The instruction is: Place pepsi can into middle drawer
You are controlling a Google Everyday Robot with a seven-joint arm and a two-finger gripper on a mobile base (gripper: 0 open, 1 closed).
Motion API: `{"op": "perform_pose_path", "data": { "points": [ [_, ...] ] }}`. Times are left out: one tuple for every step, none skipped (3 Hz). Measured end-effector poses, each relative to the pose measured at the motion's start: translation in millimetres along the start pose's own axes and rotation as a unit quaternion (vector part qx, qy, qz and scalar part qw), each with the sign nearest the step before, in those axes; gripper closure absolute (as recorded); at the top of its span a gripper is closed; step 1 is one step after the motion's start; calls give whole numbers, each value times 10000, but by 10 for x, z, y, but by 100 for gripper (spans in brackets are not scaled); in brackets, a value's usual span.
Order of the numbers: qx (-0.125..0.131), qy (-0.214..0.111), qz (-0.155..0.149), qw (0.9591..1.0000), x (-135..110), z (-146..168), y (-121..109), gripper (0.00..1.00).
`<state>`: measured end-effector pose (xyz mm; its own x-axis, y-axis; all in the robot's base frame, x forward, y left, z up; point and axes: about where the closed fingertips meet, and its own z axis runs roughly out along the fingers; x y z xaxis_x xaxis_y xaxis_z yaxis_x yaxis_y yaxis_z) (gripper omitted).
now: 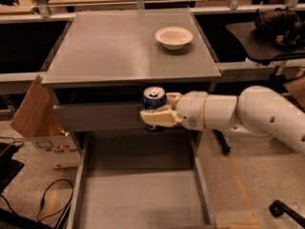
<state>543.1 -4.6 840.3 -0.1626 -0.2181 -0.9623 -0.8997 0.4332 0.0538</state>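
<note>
The pepsi can [154,97], dark blue with a silver top, is upright in my gripper [156,110], which is shut on it from the right. The can hangs in front of the cabinet's closed top drawer panel [97,117], just below the cabinet top's front edge. Below it the middle drawer [143,197] is pulled out, showing its flat bare grey floor and low side walls. The can is over the drawer's back part, well above the floor. My white arm [248,113] reaches in from the right.
A white bowl [174,36] sits on the grey cabinet top [119,46] at the back right. A cardboard box [35,116] leans at the cabinet's left. Cables [47,199] lie on the floor left of the drawer. A black stand [267,32] is at the right.
</note>
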Motion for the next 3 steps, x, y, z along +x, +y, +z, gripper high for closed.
{"op": "perform_pose_path", "data": {
  "points": [
    [-58, 220, 257, 9994, 733, -22, 131, 100],
    [-58, 220, 256, 9994, 733, -22, 132, 100],
    [-152, 223, 292, 9992, 978, 226, 182, 100]
  ]
}}
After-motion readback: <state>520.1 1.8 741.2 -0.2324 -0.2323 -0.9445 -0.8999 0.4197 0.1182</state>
